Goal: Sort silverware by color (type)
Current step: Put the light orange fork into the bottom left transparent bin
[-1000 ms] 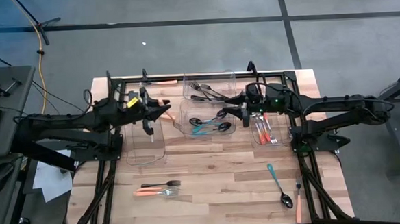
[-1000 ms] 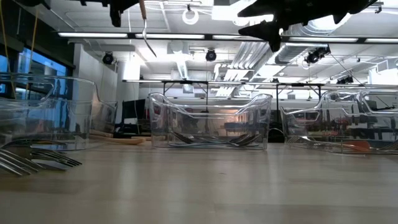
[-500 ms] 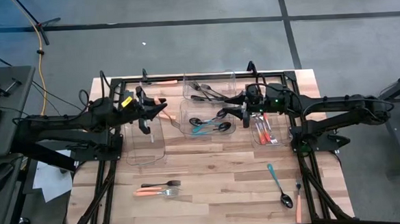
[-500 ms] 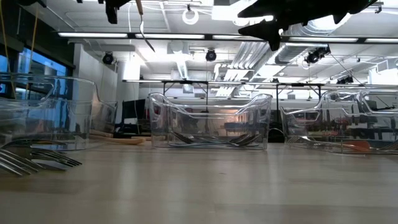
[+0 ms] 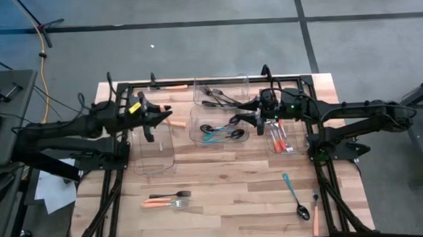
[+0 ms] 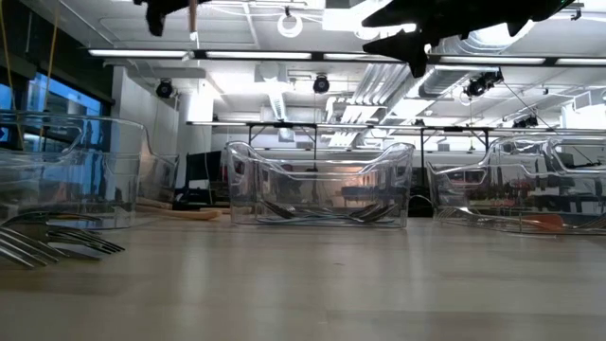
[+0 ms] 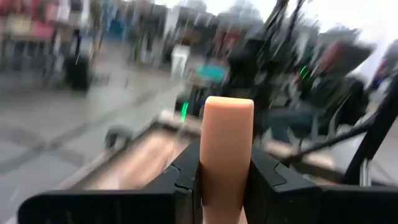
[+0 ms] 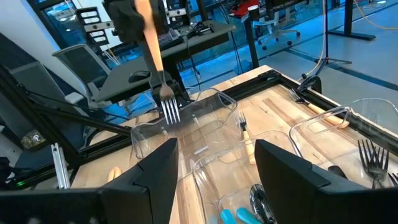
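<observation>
1. High view: my left gripper [image 5: 153, 120] hangs over the far end of the left clear bin [image 5: 154, 154], jaws closed on the orange handle of a fork [image 5: 170, 123]. I see nothing lying in that bin. The far centre bin [image 5: 221, 92] holds dark forks [image 5: 214, 95]. The middle bin [image 5: 219, 127] holds black spoons [image 5: 219, 129] and a teal-handled piece [image 5: 212, 136]. The right bin [image 5: 285, 138] holds orange-handled pieces [image 5: 278, 138].
2. Same view: my right gripper [image 5: 255, 118] waits between the middle and right bins, jaws spread wide and holding nothing. On the bare bench [image 5: 229, 183], near left, lie a black piece [image 5: 169, 195] and an orange-handled fork [image 5: 165, 203]. Near right lie a teal-handled spoon [image 5: 295, 195] and an orange-handled piece [image 5: 315, 216]. Another orange piece [image 5: 172, 86] lies at the far edge.
3. Low view: three clear bins stand across the bench, and the middle one [image 6: 319, 185] shows dark cutlery on its floor. Fork tines [image 6: 47, 243] rest on the bench at the left. Both my arms sit high, clear of every bin rim.
4. Left wrist view: the orange handle [image 7: 226, 155] stands upright, pinched between my two fingers [image 7: 186, 180].
5. Right wrist view: my fingers [image 8: 152, 180] stand wide apart. Beyond them the held fork [image 8: 163, 93] hangs tines down above the left bin [image 8: 186, 124].
</observation>
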Robot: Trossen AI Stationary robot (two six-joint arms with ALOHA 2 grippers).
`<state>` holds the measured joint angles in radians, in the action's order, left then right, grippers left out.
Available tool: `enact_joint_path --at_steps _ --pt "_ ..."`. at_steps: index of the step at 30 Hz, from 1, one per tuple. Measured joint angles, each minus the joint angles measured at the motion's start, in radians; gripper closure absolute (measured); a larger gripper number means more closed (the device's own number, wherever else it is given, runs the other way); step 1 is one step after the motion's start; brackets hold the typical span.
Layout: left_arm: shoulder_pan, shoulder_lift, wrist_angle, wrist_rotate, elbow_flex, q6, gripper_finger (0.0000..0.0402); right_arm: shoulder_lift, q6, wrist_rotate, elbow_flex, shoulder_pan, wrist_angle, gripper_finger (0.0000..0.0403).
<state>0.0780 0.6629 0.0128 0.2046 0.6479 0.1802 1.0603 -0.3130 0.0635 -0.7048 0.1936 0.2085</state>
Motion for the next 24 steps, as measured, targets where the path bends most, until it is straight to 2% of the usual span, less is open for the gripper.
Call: enact_joint_path --at_steps 7,12,15,24 --pt "0.0 -0.042 -0.572 0.034 0.19 0.335 0.0344 0.0 0.0 0.0 0.0 0.0 -0.001 0.0206" --pt "0.0 -0.041 -0.879 0.038 0.209 0.611 0.0344 0.0 -0.003 0.0 0.0 0.0 -0.001 0.0206" --pt "0.0 -0.041 -0.92 0.049 0.146 0.719 0.0344 0.0 -0.003 0.0 0.0 0.0 -0.001 0.0206" --pt "0.002 -0.03 -0.877 0.049 -0.073 0.988 0.0344 0.0 -0.055 0.0 0.0 0.002 -0.001 0.0206"
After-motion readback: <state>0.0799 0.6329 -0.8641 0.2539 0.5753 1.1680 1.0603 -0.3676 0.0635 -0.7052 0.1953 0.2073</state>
